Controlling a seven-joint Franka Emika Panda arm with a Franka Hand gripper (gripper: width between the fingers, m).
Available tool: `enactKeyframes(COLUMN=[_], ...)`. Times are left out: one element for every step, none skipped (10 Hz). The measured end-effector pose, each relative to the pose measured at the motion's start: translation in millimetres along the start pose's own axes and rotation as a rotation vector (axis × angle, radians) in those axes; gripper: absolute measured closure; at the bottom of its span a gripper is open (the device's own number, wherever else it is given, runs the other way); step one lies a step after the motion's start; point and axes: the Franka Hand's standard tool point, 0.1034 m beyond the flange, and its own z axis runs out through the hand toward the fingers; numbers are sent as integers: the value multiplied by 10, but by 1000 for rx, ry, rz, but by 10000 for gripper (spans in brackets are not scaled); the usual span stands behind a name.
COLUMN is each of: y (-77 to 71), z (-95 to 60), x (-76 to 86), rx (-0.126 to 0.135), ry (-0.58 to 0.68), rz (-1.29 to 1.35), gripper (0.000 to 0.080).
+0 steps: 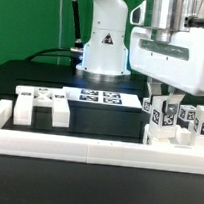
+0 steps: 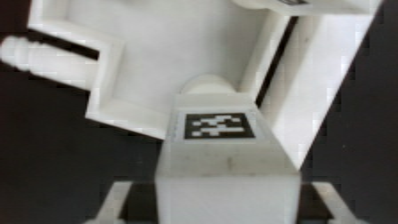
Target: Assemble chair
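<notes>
At the exterior view's right, the claw (image 1: 160, 128) pinches a tagged chair piece (image 1: 161, 113)

- Blocky chair piece (image 1: 41, 105), the exterior view's left: matte white.
- Tagged chair piece (image 1: 162, 115) (image 2: 217, 150), the exterior view's right: white, with a black-and-white square tag.
- Marker board (image 1: 102, 96): white, black-patterned tags.
- Table (image 1: 22, 78): black.
- Border frame (image 1: 76, 146), near: white.
- Backdrop (image 1: 32, 24), far: green.

A black surface (image 1: 98, 125) carries a low white border frame (image 1: 86, 144) along the lower and left edges. A blocky white chair piece (image 1: 41, 105) lies centre left, the marker board (image 1: 108, 97) mid-frame, and tagged chair parts (image 1: 179, 119) centre right.
</notes>
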Motion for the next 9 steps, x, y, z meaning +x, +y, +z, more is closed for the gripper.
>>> enactKeyframes(y=[1,1,-1,-5,-5,-5,-8,-20,-27], z=[1,0,3,4,4,4,2,-13,-22], x=[1,7,8,10,11,10,7,6,-4], rx=[1,3,6,11,11,12,13,19,20], ry=[-5,-9,-8,-10,-10,-10,-10,-9,-9], rz=[59,155,176,255,257,248,237,181,160], gripper=[509,509,509,509,509,495,495,282,282])
